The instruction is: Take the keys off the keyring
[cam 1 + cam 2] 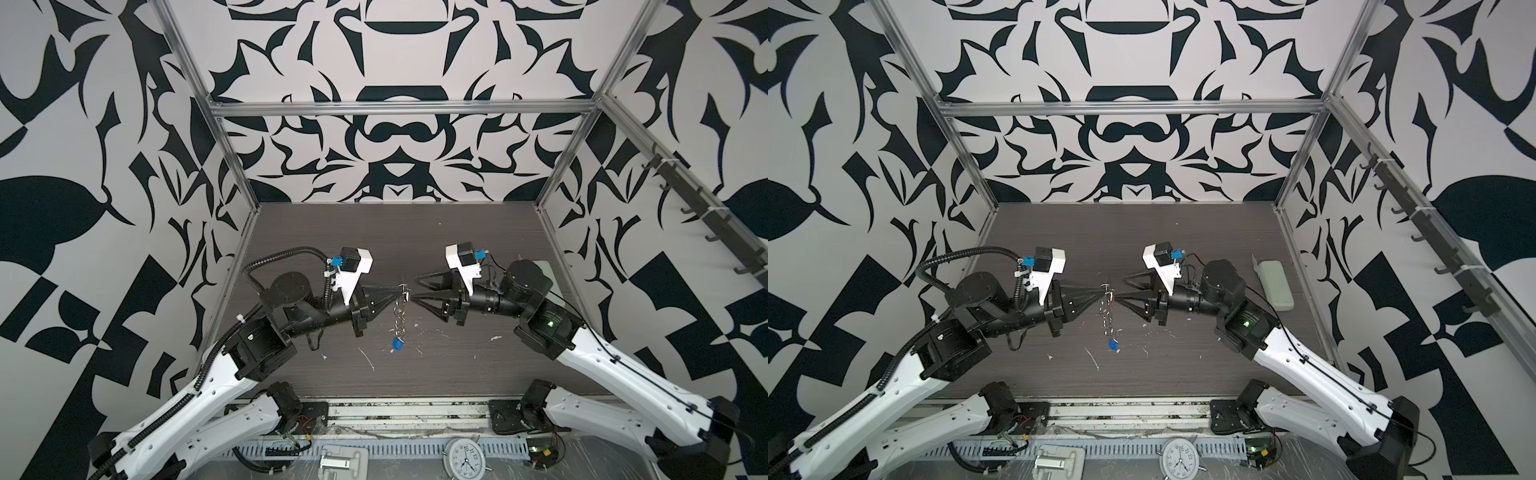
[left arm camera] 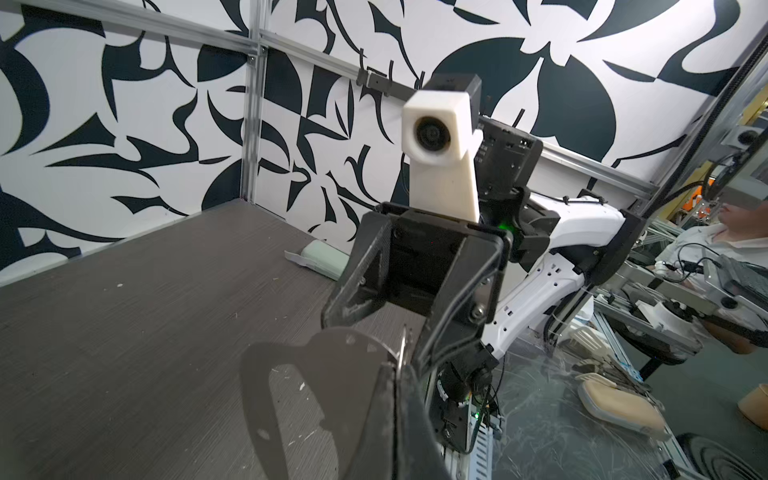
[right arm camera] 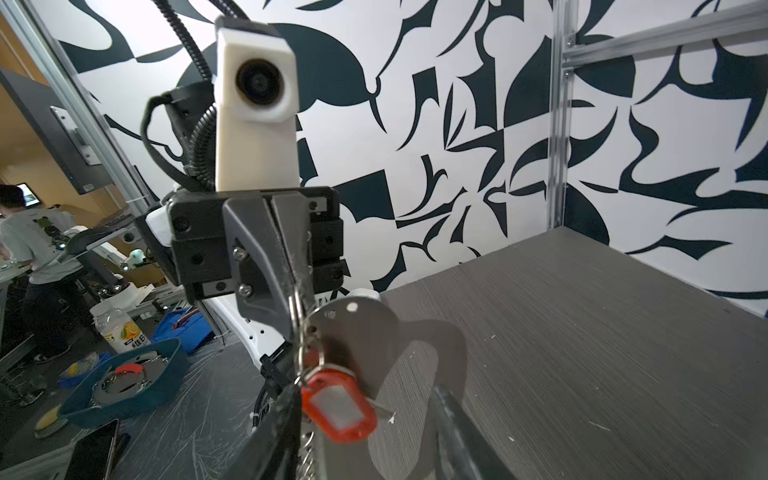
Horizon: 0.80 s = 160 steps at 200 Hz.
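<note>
**Keyring held aloft between two arms.** Above the dark wood-grain desk (image 1: 457, 232), the left claw (image 1: 400, 293) is pressed together on the top ring of the keyring (image 1: 400, 312). In both top views its chain of silver rings trails toward 6 o'clock. The blue-tagged key (image 1: 397, 343) sits at the chain's far end; whether it touches the desk cannot be told.

The right claw (image 1: 414, 287) faces the left from 3 o'clock, jaws spread and gripping nothing, its nearer fingertip just beside the pinched ring.

In the right wrist view, the left claw is clamped on a silver ring. The red-tagged key (image 3: 338, 405) dangles beneath it, in the gap between the right claw's parted fingers. It hangs in front of the keyring's flat pale-grey D-shaped loop (image 3: 365, 332), which also fills the foreground of the left wrist view.

A pale-green oblong case (image 1: 1275, 284) lies on the desk at 3 o'clock, well apart from both claws. An alarm clock (image 1: 1180, 457) rests at 6 o'clock, past the desk's front edge.
</note>
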Each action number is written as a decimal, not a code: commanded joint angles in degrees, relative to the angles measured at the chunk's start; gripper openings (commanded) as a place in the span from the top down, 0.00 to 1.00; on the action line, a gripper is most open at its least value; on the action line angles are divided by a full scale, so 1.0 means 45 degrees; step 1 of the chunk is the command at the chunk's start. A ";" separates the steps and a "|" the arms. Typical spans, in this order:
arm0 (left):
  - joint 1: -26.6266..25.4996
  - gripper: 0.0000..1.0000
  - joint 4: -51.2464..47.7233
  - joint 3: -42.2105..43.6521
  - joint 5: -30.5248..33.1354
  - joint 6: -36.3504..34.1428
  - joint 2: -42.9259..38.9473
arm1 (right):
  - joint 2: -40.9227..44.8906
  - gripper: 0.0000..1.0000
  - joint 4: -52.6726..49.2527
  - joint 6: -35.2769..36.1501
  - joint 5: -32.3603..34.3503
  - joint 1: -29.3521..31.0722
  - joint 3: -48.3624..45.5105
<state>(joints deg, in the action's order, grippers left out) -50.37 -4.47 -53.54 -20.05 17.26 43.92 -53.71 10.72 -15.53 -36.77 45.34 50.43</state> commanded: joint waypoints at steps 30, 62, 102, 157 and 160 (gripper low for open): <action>-0.0015 1.00 0.1110 0.0257 -0.0003 0.0345 -0.0136 | -0.0279 0.47 0.1192 0.0051 -0.0204 0.0480 0.0316; -0.0018 1.00 0.1140 0.0295 0.0163 0.0408 -0.0187 | -0.0333 0.59 0.0963 0.0196 -0.0226 0.0608 0.0395; -0.0018 1.00 0.1228 0.0389 0.0660 0.0462 -0.0385 | -0.0193 0.81 0.0814 0.0262 -0.0226 0.0662 0.0313; -0.0018 1.00 0.1548 0.0452 0.0955 0.0682 -0.0443 | -0.0349 0.94 0.0398 0.0423 -0.0090 0.0720 0.0335; -0.0018 1.00 0.1558 0.0447 0.0960 0.0680 -0.0444 | -0.0376 0.95 0.0377 0.0426 -0.0095 0.0724 0.0335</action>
<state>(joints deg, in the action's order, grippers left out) -50.37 -1.83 -51.92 -16.69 19.33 43.07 -55.66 12.10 -14.59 -37.21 48.16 50.43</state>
